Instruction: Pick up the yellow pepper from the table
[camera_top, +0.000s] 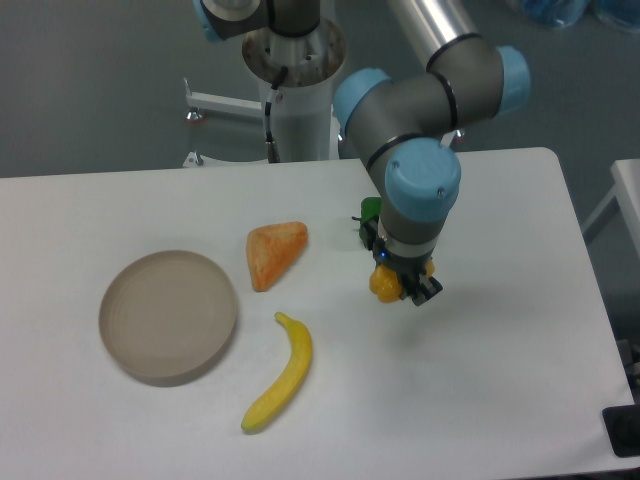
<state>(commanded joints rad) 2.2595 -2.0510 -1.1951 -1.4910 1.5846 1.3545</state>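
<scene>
The yellow pepper (383, 284) is a small lumpy yellow-orange piece held between the dark fingers of my gripper (398, 285), which is shut on it. It hangs well above the white table (500, 380), right of the table's middle. The arm's wrist with its blue cap (422, 180) stands straight over it and hides the pepper's top and stem.
A green pepper (371, 210) peeks out behind the wrist. An orange wedge-shaped piece (273, 252) lies to the left. A long yellow banana (281, 374) lies at the front. A round beige dish (168, 315) sits at the left. The robot base (296, 90) stands at the back.
</scene>
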